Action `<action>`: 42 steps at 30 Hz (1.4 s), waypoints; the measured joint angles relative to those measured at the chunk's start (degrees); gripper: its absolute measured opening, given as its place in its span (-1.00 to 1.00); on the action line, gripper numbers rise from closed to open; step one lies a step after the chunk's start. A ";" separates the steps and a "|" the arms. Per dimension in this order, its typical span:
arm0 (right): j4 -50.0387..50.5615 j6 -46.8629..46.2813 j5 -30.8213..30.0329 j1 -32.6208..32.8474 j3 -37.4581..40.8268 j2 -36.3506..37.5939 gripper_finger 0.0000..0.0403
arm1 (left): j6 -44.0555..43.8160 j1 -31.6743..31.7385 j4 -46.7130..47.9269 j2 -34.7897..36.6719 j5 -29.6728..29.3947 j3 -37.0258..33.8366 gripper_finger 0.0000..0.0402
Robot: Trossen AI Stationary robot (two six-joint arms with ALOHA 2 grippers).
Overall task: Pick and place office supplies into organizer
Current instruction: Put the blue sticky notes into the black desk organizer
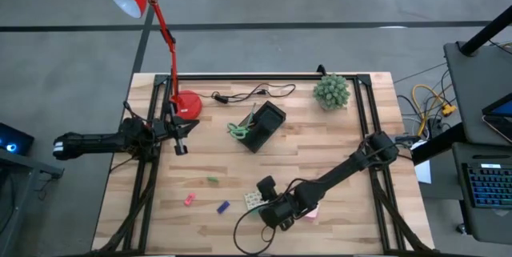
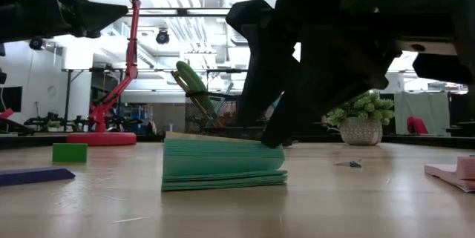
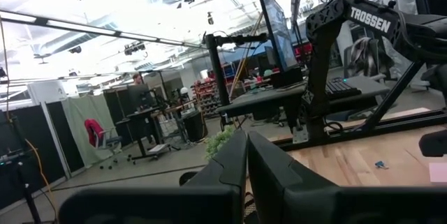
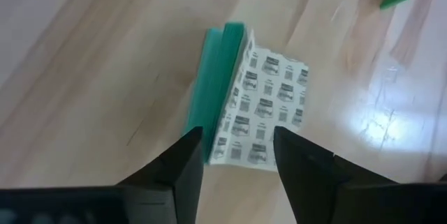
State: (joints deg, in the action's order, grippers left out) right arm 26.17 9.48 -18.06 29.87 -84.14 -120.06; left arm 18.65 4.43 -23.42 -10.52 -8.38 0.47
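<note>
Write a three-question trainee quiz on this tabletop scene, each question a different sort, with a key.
1. True or false: the green-white patterned block already sits inside the organizer.
2. Multiple choice: which end effector is at the block? A) left end effector B) right end effector C) neither
3. Fill in: the green-handled scissors stand in the ____.

Key:
1. False. The block lies on the table, near its front edge.
2. B. Its fingers are open, one on each side of the block's end; the left end effector waits shut beside the red lamp base.
3. Organizer.
</note>
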 joint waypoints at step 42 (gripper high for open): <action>-2.77 -3.50 -4.45 -1.81 0.02 -3.09 -0.57 | 0.06 0.00 -0.07 -0.22 0.00 -0.01 -1.00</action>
State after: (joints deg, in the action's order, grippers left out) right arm 23.40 5.98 -22.51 28.06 -84.12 -123.15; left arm 18.71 4.43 -23.49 -10.74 -8.38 0.46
